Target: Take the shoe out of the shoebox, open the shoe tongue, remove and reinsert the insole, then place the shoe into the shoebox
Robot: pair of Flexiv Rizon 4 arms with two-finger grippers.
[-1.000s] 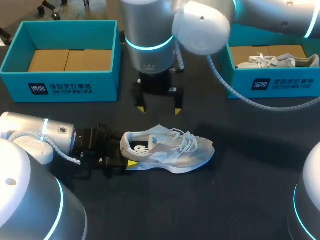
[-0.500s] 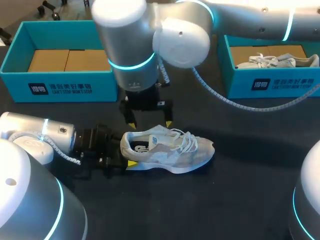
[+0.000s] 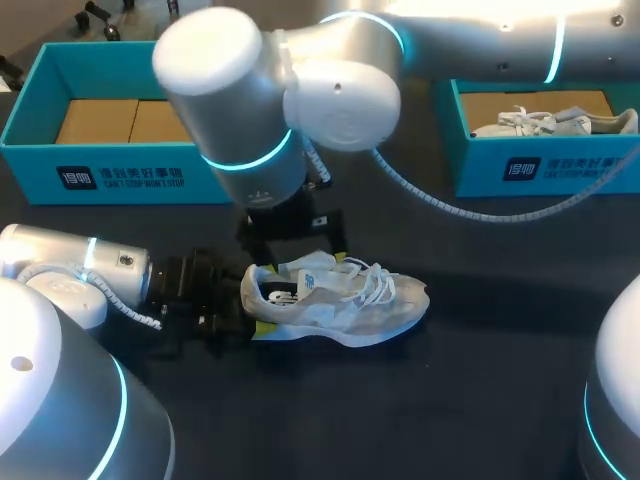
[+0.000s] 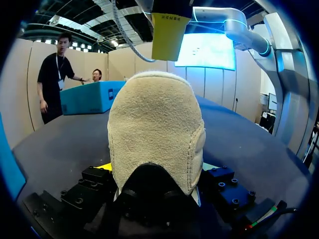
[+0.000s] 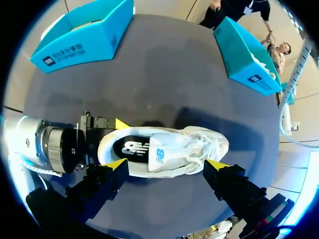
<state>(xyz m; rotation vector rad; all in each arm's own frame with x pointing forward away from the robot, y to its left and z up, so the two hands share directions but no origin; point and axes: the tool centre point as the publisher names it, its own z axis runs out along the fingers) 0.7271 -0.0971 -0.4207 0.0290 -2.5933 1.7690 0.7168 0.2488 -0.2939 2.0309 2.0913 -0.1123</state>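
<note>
A white shoe [image 5: 172,149] sits upright on the dark table [image 5: 164,79], with its black insole [image 5: 128,148] showing. The right gripper [image 5: 166,165] hangs over the shoe with its fingers spread wide, one yellow tip near the heel and the other near the laces. The left gripper [image 5: 97,142] is at the heel. A teal shoebox [image 5: 84,37] stands well beyond the heel, and a second shoebox [image 5: 244,57] well beyond the toe.

Left fingers [image 4: 104,166] mostly behind shoe [image 4: 155,127]
</note>
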